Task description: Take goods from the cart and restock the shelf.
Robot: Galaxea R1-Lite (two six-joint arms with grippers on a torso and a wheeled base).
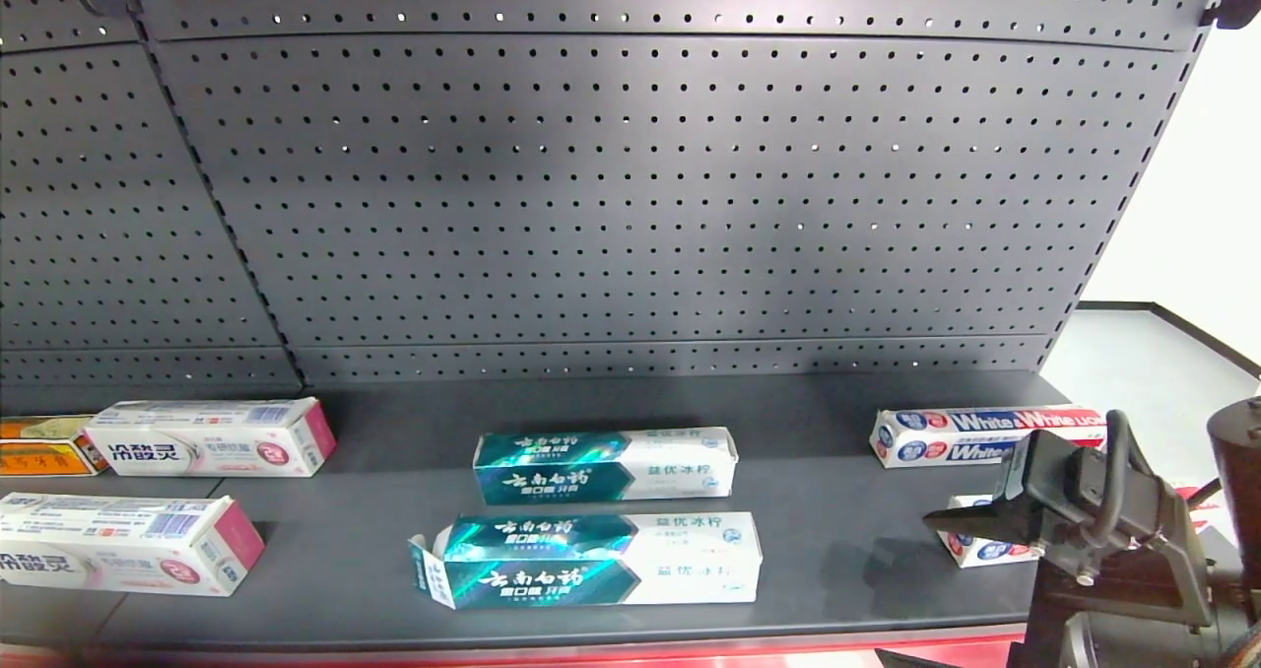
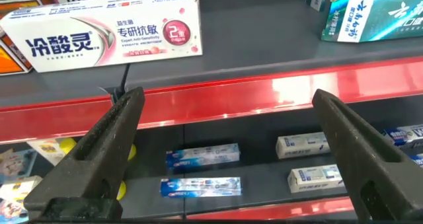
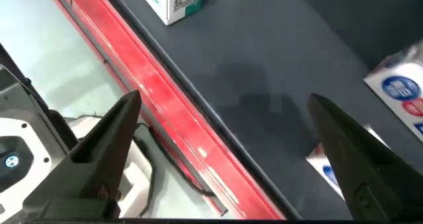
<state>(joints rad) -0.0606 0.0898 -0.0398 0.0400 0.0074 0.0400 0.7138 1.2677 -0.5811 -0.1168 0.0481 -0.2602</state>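
Both grippers are empty: left gripper (image 2: 228, 95) and right gripper (image 3: 225, 102) hold their fingers apart. The blue-and-white box (image 1: 970, 550) lies at 4 o'clock on the shelf (image 1: 837, 510), close beside the right gripper. Risk: a careless swing could nudge it over the front edge.

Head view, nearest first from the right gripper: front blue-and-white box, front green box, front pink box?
1. Front blue-and-white box, right end, just beside the right gripper.
2. Front green box, in the middle.
3. Front pink box, far left.
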